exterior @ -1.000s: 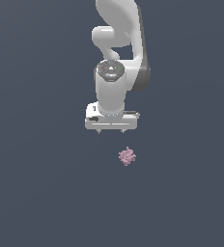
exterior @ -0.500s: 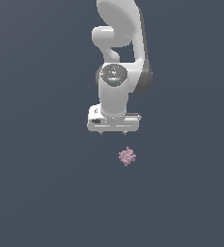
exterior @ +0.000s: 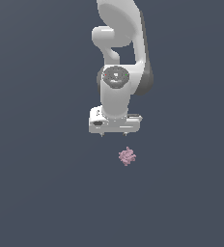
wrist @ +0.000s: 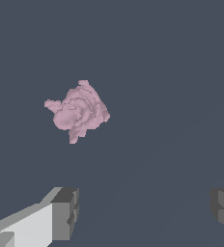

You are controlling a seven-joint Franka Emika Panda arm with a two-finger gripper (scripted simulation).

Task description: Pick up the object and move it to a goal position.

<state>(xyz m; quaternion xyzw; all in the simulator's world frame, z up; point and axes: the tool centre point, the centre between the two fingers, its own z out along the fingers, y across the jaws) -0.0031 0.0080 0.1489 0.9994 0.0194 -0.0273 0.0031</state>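
Observation:
The object (exterior: 127, 156) is a tiny pale pink knobbly clump lying on the dark grey floor, just below and a little to the exterior view's right of my white gripper (exterior: 115, 135). In the wrist view the object (wrist: 79, 112) lies apart from the fingers. My gripper (wrist: 144, 210) is open and empty, with two grey fingertips (wrist: 65, 212) spread wide. Nothing touches the object.
The dark grey floor (exterior: 46, 193) spreads flat all around. The white arm (exterior: 121, 62) rises above the gripper. No other objects show.
The gripper has shifted slightly toward the object and to the exterior view's right. The object has not moved.

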